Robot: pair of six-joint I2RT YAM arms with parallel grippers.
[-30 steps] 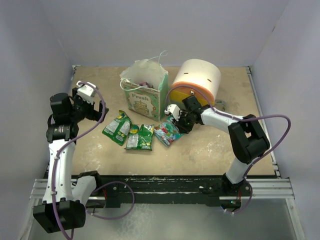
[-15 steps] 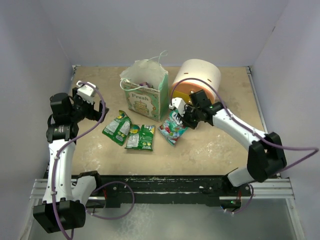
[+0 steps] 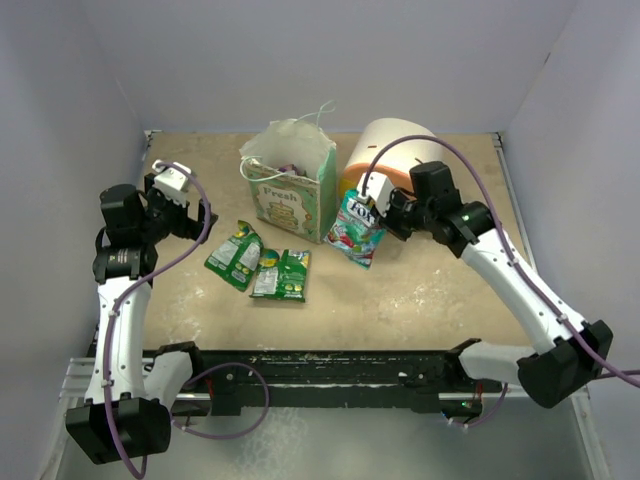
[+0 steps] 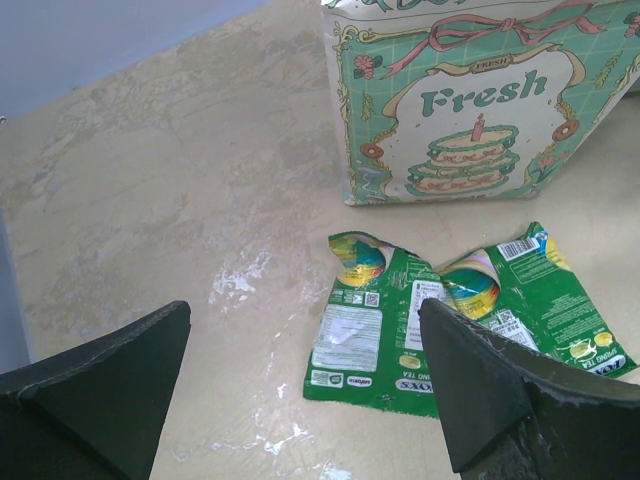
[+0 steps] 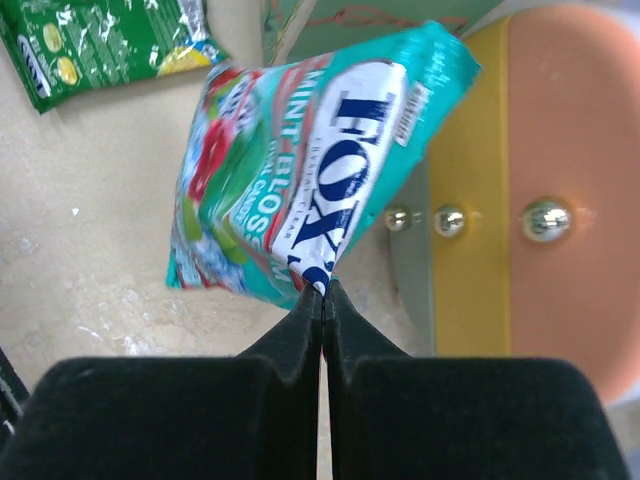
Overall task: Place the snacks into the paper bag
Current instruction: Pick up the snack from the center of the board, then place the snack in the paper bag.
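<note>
The teal FOX'S packet [image 5: 300, 170] hangs by one corner from the right gripper [image 5: 322, 295] — jaws clamped on it — just beside the paper bag [image 3: 292, 185] and before the round drawer unit [image 3: 405, 150]. Green packets [image 4: 370, 320] lie on the surface [image 4: 180, 200] in front of the bag. The left gripper [image 3: 192, 218] hovers nearby, jaws apart.

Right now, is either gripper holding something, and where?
The right gripper pinches the teal packet by one edge; the left gripper holds nothing.
</note>
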